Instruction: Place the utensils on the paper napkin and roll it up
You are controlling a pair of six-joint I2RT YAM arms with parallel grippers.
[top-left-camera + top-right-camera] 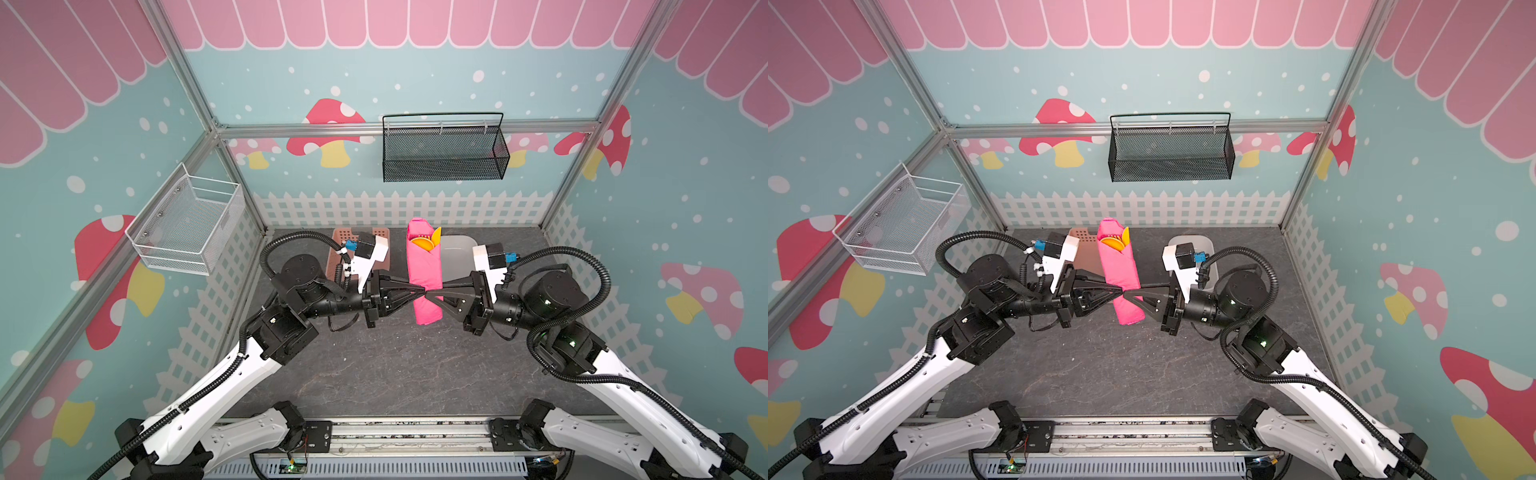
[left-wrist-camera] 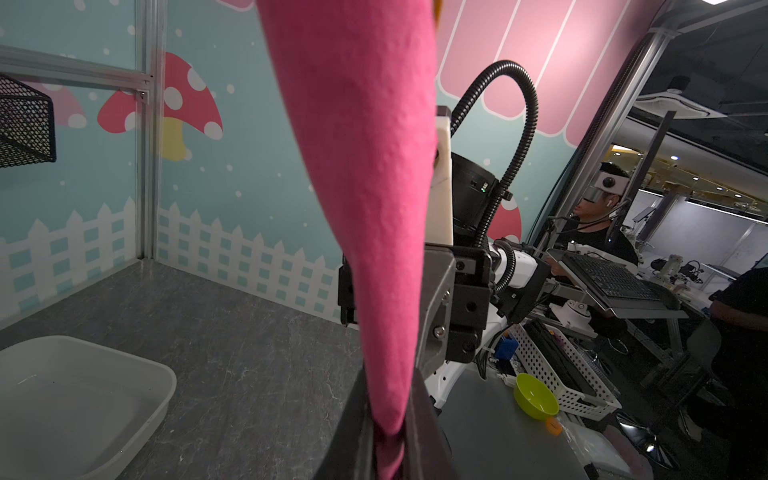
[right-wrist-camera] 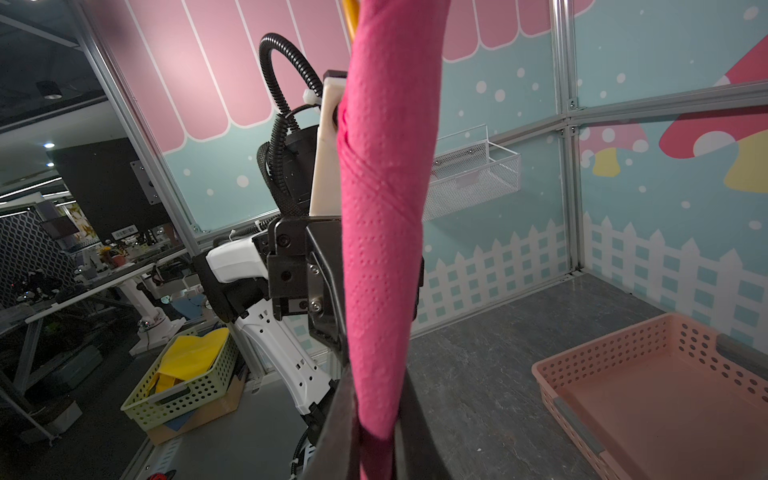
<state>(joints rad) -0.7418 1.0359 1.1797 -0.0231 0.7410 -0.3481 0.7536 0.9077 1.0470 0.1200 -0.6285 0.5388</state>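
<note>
The paper napkin (image 1: 424,266), rolled into a tube, stands nearly upright, with the utensils (image 1: 423,244) poking out of its top end. The left hand (image 1: 420,291) reaches it from the left and the right hand (image 1: 432,293) from the right. Their tips meet at its lower part, and each is clamped tight on the pink paper, above the desk (image 1: 395,374).

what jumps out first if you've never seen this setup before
The hot-pink paper napkin, already rolled into a tube, stands out at mid-table in both top views. It is pinched from opposite sides by the left gripper and the right gripper. Orange-yellow utensils poke out of its far end. Behind it lie a salmon perforated basket on the left and a grey tray on the right.
</note>
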